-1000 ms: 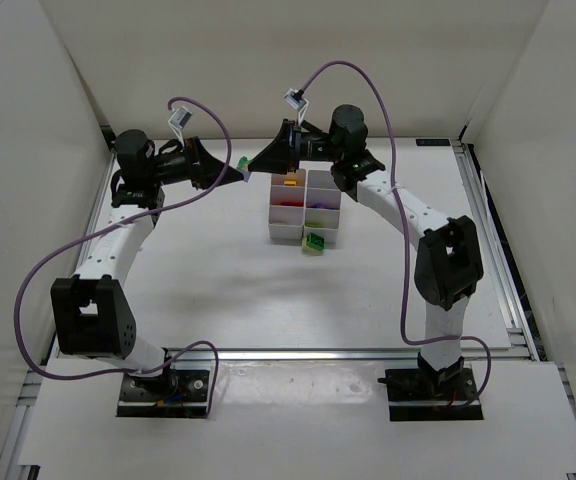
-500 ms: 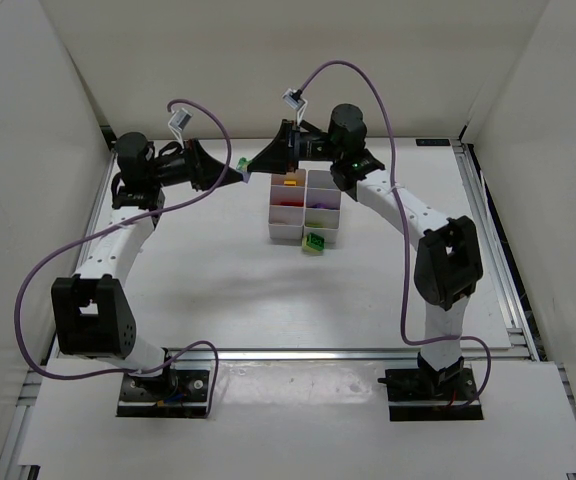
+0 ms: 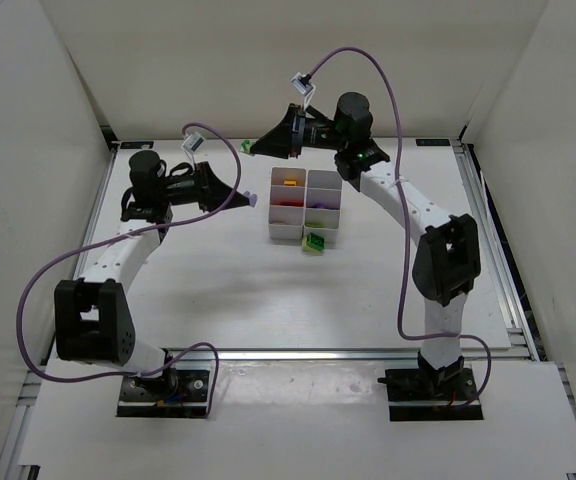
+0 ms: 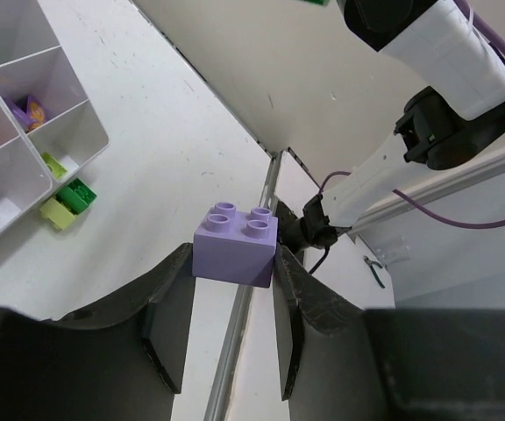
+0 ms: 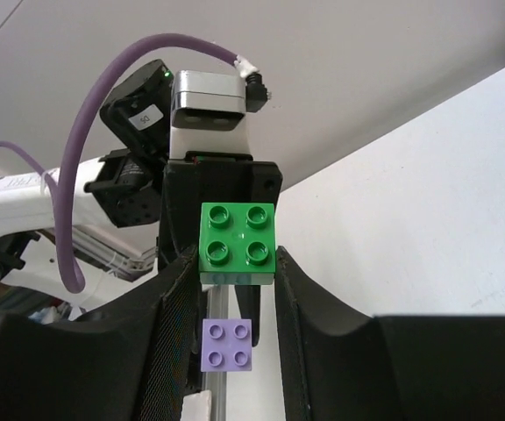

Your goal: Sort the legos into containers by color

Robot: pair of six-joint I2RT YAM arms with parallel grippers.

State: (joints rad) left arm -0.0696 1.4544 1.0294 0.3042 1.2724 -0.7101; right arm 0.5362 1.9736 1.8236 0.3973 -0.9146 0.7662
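My left gripper (image 3: 252, 199) is shut on a pale purple lego (image 4: 235, 246), held in the air left of the containers (image 3: 306, 205). Its studs face up in the left wrist view, pinched at the fingertips (image 4: 286, 267). My right gripper (image 3: 247, 147) is shut on a green lego (image 5: 238, 244), raised above and behind the left gripper. The purple lego (image 5: 227, 344) shows just below it in the right wrist view. Another green lego (image 3: 314, 241) lies on the table against the containers' near edge. The cells hold an orange lego (image 3: 290, 182) and red and purple ones (image 3: 288, 203).
The white table is boxed in by walls at the left, back and right. A metal rail (image 3: 493, 240) runs along the right edge. Both arms' purple cables loop above the back half of the table. The green lego outside the containers (image 4: 68, 200) sits by their corner.
The two grippers met tip to tip left of the containers. They have now parted: the right rose toward the back with the green lego, the left moved down and nearer with the purple one.
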